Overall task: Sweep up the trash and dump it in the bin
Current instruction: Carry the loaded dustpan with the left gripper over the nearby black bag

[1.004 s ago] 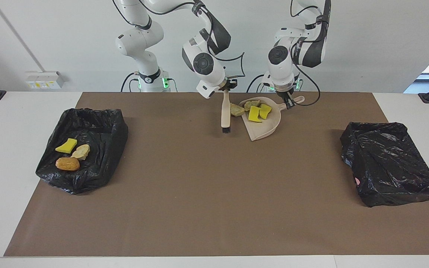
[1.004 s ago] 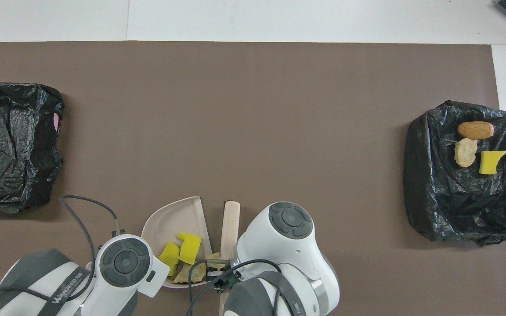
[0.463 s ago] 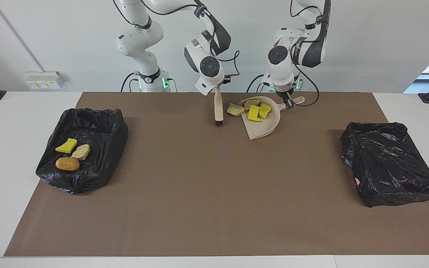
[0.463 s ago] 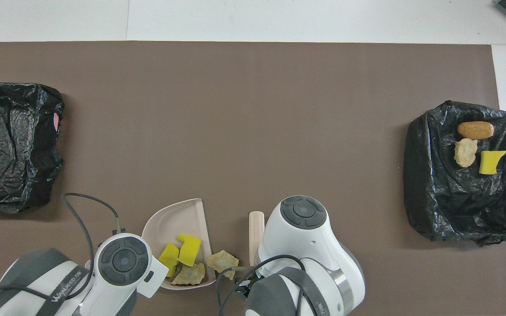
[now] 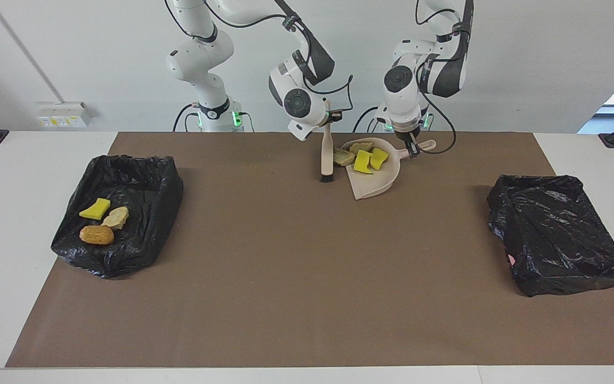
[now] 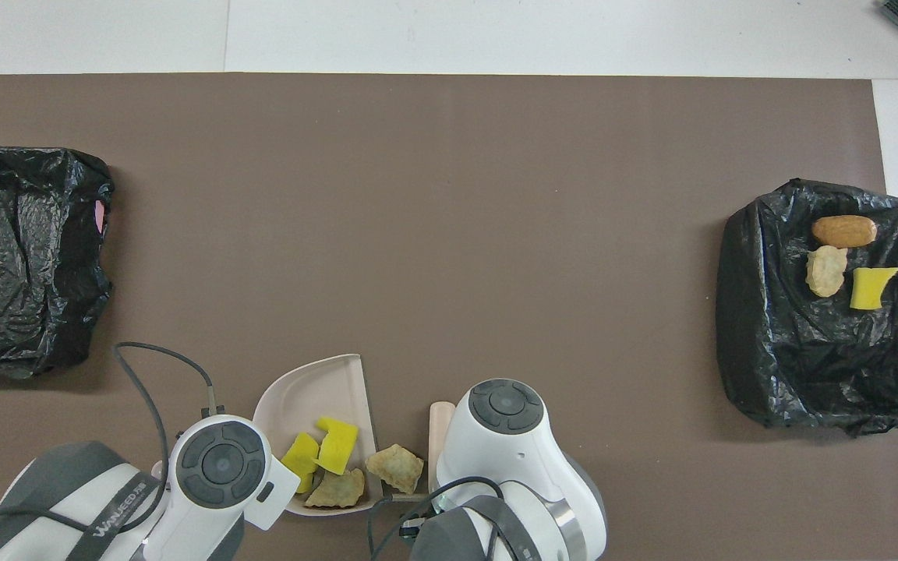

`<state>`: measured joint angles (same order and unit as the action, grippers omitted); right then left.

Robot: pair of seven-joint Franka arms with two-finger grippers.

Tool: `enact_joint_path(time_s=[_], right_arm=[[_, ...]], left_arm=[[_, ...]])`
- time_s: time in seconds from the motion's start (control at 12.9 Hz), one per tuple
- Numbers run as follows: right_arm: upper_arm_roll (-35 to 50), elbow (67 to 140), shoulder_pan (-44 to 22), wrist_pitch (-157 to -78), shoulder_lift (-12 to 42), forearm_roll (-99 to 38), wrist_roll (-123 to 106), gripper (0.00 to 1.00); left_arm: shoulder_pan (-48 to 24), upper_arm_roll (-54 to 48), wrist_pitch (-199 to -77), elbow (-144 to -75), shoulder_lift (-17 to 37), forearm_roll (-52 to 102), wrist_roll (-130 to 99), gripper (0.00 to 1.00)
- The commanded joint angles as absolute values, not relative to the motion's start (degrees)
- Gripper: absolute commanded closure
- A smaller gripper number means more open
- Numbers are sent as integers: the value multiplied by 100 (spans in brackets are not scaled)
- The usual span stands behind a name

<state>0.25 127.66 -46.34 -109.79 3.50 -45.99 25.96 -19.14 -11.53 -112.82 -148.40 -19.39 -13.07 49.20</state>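
Observation:
A beige dustpan (image 5: 373,184) (image 6: 309,393) lies on the brown mat close to the robots. My left gripper (image 5: 412,149) is shut on its handle. In the pan sit two yellow sponge pieces (image 5: 363,162) (image 6: 337,445) and a crusty chunk (image 5: 361,147) (image 6: 336,489). Another crusty chunk (image 5: 342,156) (image 6: 394,467) rests at the pan's open edge. The beige brush (image 5: 327,156) (image 6: 440,425) hangs bristles-down right beside that chunk, with my right gripper (image 5: 330,119) shut on its handle. In the overhead view both wrists hide the grippers.
A black-lined bin (image 5: 142,176) (image 6: 737,312) at the right arm's end of the table holds a yellow sponge piece (image 5: 95,208), a pale chunk (image 5: 115,217) and a golden roll (image 5: 96,234). Another black-lined bin (image 5: 557,240) (image 6: 20,257) stands at the left arm's end.
The brush swung away from the loose chunk toward the right arm's end, then came back against it. The dustpan shifted slightly and the chunk sits a little closer to its edge.

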Motion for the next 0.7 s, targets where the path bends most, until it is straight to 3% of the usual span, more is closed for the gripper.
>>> enact_joint_path(time_s=[0.0,0.23,0.62], right_arm=[[35,12657,-4790,-11180,413,-5201,2382,100],[26,12446,-4790,-11092,501,-5134,2399,100],[-44,12393,-4580,-10504,159,-3853,2801,100]], left_arm=[[-1855,-1134,-11417,-14845,-1864,-1213,5394,100],[-1863,-958,-11417,-14704,-1714,-1222,5616,100],[-1924,-520,-11575,-14336,-1346,-1222,6362,100]])
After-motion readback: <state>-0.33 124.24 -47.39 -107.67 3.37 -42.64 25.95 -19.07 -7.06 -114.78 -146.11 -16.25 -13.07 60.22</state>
